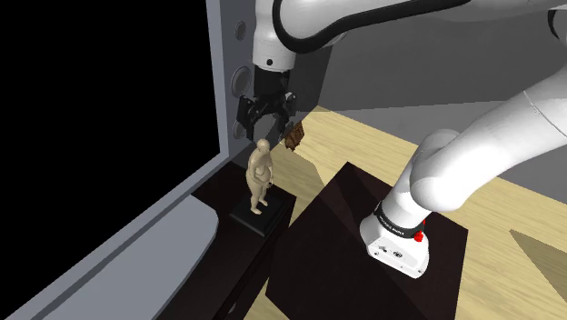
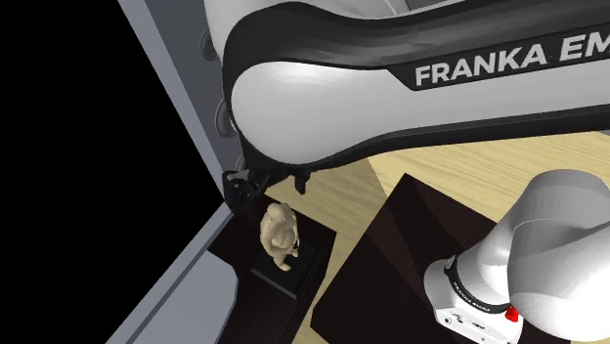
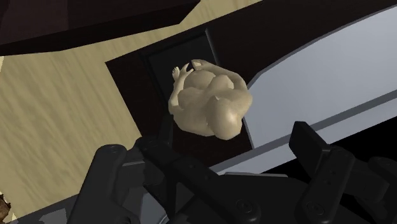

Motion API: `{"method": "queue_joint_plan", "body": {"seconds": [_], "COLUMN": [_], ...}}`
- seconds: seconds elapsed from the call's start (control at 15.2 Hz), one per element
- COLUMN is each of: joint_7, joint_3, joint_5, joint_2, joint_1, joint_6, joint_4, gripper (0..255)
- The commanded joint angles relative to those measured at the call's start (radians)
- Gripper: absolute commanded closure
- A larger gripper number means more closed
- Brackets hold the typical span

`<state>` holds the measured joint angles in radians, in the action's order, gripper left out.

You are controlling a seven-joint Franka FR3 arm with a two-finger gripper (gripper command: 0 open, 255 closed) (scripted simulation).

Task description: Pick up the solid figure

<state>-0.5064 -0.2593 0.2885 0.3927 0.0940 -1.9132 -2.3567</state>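
A tan statuette of a standing person stands upright on a dark square base beside a grey ledge. My black gripper hangs open just above its head, fingers apart and touching nothing. In the second exterior view the statuette stands right under the gripper, much of which the arm hides. The wrist view looks down on the statuette's head and shoulders, which lie ahead of the gripper and closer to one finger than to the other.
A grey wall panel with a raised ledge runs close beside the statuette, and a black area lies beyond it. A small brown object sits on the wooden floor behind. The dark stand is at the shoulder view's lower right.
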Motion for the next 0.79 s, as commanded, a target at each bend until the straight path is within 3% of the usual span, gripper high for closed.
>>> {"method": "queue_joint_plan", "body": {"seconds": [0.0,0.46,0.53,0.73], "joint_7": [-0.003,0.009,0.007,0.008], "joint_3": [-0.006,-0.015,-0.016,-0.015], "joint_5": [0.005,0.012,0.012,0.012], "joint_2": [-0.011,-0.037,-0.038,-0.037], "joint_1": [0.003,0.005,0.005,0.005], "joint_6": [-0.026,-0.105,-0.104,-0.103], "joint_4": [-0.015,-0.069,-0.067,-0.067], "gripper": [0,0,255,255]}}
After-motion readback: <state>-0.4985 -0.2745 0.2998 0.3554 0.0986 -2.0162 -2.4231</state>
